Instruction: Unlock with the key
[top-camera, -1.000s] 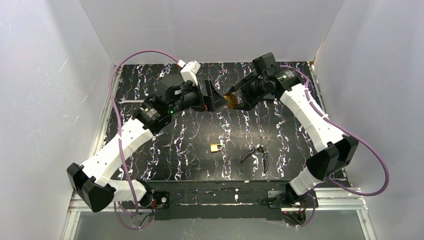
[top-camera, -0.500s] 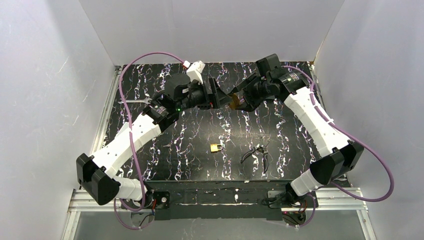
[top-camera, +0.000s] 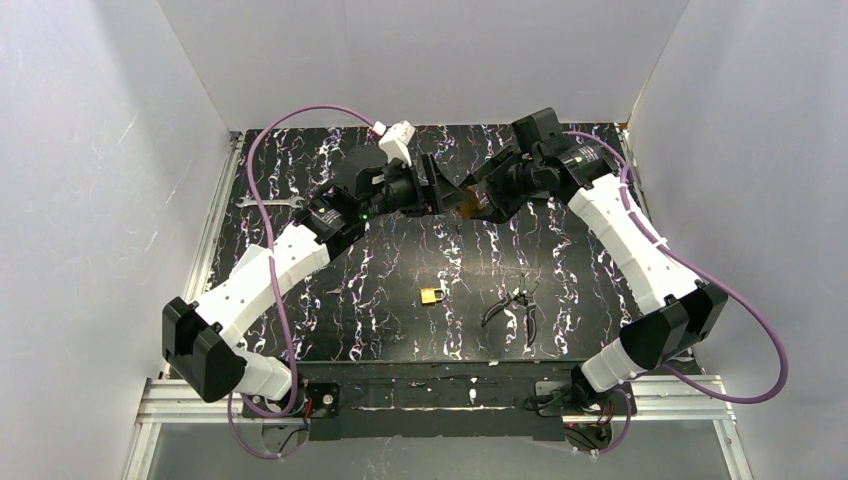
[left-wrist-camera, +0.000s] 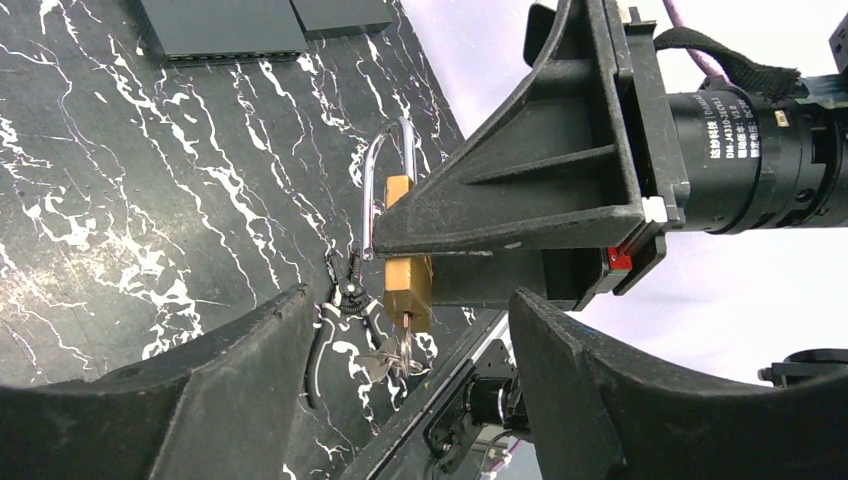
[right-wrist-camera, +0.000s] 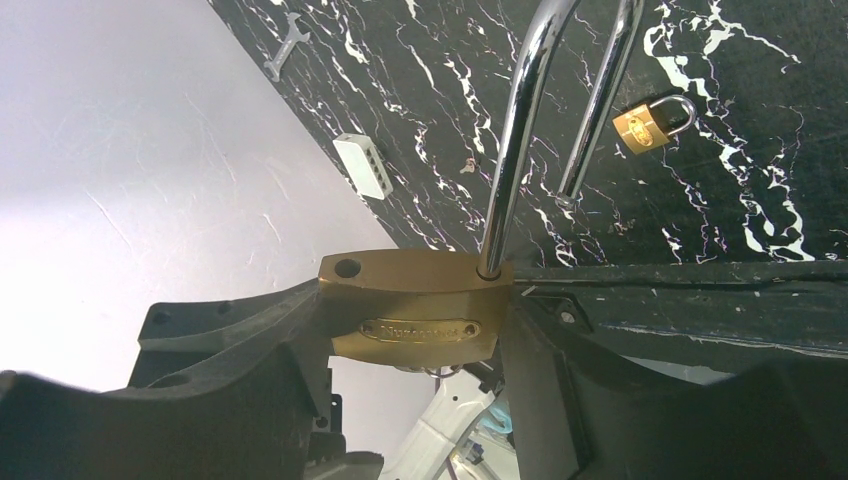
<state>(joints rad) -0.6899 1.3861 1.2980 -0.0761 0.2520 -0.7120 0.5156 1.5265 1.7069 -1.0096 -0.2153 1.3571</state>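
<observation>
We see our right gripper (right-wrist-camera: 415, 345) clamped on the padlock (right-wrist-camera: 400, 285), key (left-wrist-camera: 398, 350) hanging below it, left gripper (left-wrist-camera: 410, 310) with jaws apart.

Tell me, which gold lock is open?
The big padlock in the right gripper: one leg of its shackle hangs free of the body. The small padlock lying on the table looks shut.

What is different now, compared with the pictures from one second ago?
The left hand moved right, toward the large padlock held in the right hand; it is open. Nothing was taken or released. The right hand keeps its grip; the small padlock and the pliers did not move.
</observation>
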